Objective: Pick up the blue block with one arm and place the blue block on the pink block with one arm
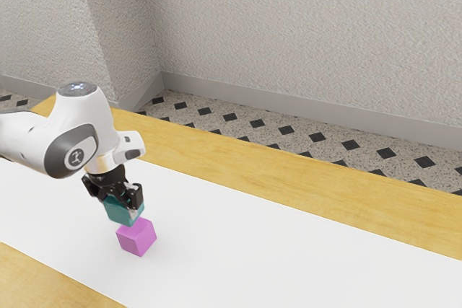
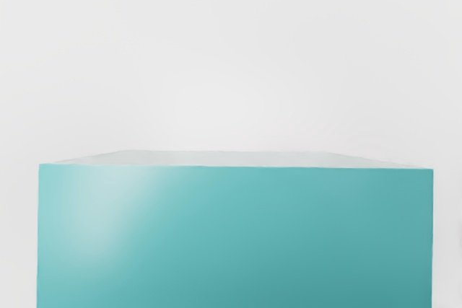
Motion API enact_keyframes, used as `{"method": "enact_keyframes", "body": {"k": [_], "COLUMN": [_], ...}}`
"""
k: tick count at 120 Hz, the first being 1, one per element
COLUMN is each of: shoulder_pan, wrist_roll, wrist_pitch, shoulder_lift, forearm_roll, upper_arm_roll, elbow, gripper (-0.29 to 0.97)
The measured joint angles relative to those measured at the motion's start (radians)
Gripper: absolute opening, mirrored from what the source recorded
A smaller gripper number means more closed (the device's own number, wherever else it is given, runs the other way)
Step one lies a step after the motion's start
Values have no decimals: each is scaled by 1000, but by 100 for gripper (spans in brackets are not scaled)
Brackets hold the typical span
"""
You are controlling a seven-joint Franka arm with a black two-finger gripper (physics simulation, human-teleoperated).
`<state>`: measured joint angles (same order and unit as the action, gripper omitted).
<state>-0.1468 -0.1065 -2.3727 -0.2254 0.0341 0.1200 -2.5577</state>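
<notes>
Gripper [image 1: 123, 203] points straight down, clamped on the teal-blue cube [image 1: 119, 213], hiding its top; the pink cube [image 1: 137, 239] sits just beneath.

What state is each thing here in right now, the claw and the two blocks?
gripper: shut on the blue block.
blue block: held, right over the pink block; whether they touch I cannot tell.
pink block: lying on the table, free of the gripper.
</notes>
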Motion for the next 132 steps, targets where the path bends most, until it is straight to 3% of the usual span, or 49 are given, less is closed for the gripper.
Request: {"method": "enact_keyframes", "body": {"k": [25,48,57,71,81,102,132], "shoulder_pan": [1,0,1,2,0,2,11], "wrist_roll": [59,97,102,58,28,-23,-73], "wrist_pitch": [-4,13,70,260,394,563,669], "shoulder_lift": [-7,-168,-171,-66,-44,-28,-39], "forearm_roll": [-10,-1,19,40,40,24,-21], "upper_arm_roll": [4,25,21,1,-23,-23,-20], "elbow": [0,66,224,615,720,737,679], "gripper": [57,64,65,66,67,67,68]}}
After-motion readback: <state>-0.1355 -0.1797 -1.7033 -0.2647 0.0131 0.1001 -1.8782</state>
